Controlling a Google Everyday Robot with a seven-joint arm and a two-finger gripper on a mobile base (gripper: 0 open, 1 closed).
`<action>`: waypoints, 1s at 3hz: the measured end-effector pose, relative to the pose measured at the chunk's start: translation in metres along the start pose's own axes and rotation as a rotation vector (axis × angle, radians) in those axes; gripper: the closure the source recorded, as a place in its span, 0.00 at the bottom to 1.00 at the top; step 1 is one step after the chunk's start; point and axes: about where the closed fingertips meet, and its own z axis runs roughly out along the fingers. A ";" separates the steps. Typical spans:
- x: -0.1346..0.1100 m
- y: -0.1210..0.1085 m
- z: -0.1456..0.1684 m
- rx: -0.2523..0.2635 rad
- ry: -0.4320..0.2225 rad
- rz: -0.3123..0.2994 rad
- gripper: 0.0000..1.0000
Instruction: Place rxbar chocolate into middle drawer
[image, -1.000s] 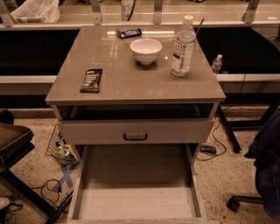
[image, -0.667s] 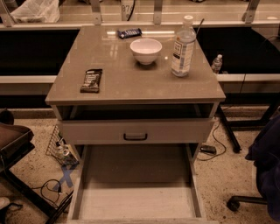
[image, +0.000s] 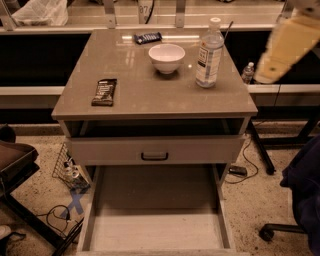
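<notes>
Camera view: jaws right of tabletop

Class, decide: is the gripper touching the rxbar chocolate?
Apart. The camera view shows the rxbar chocolate on the left of the tabletop and the gripper at the far right, past the water bottle.

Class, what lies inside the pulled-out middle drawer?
Nothing visible: the middle drawer shows only bare floor. Its rear is covered by the handled drawer front above. The rxbar chocolate lies on the tabletop. The gripper shows, upper right.
</notes>
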 end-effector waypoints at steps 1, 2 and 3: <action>-0.013 -0.006 0.040 0.054 -0.064 0.168 0.00; -0.034 -0.009 0.071 0.132 -0.115 0.264 0.00; -0.065 -0.005 0.077 0.209 -0.182 0.328 0.00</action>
